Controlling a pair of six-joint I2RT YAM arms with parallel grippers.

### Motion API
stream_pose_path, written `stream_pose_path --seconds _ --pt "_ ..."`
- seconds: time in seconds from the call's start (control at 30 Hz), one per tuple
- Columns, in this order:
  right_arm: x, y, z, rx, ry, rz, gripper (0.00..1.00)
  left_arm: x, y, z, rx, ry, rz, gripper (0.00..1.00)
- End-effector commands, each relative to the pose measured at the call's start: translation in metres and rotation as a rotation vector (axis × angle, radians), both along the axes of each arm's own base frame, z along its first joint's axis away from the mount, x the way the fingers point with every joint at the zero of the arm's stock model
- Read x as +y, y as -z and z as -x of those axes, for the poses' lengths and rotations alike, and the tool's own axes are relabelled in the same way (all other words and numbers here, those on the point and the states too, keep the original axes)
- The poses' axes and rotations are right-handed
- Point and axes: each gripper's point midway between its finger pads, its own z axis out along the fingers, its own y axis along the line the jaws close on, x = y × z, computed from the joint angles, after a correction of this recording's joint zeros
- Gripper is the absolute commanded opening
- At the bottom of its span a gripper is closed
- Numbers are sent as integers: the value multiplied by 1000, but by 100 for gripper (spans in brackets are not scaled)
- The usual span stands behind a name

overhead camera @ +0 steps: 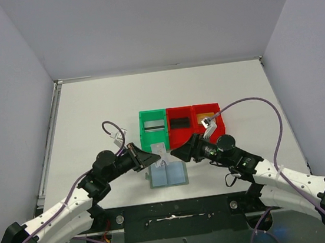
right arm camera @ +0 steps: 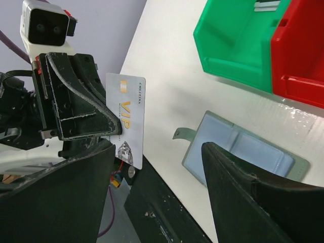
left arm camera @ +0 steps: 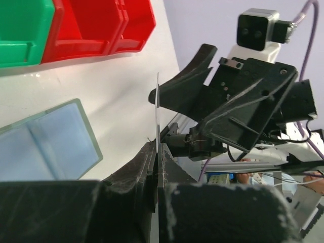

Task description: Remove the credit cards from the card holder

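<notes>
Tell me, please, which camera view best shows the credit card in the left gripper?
The right wrist view: the credit card faces the lens, its VIP print legible, pinched by the left gripper. The left wrist view sees it edge-on, a thin line; the top view shows a pale rectangle.

The card holder (overhead camera: pixel 168 174) lies open and flat on the table (overhead camera: pixel 91 118), close to the near edge and between your two arms. Behind it, farther away, three bins stand touching in a row: left bin (overhead camera: pixel 153 128), middle bin (overhead camera: pixel 180 123), right bin (overhead camera: pixel 207 118). Above the holder's far edge, your left gripper (overhead camera: pixel 154 157) pinches one credit card (right arm camera: pixel 129 119) upright. Your right gripper (overhead camera: pixel 175 154) hangs just right of that card, jaws apart.
</notes>
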Motion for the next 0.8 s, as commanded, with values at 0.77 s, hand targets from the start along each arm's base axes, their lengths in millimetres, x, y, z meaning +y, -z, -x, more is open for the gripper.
stream_pose_path --seconds 0.77 --pt "40 -73 24 -97 -320 -294 32 -9 -64 23 -146 149 254 0"
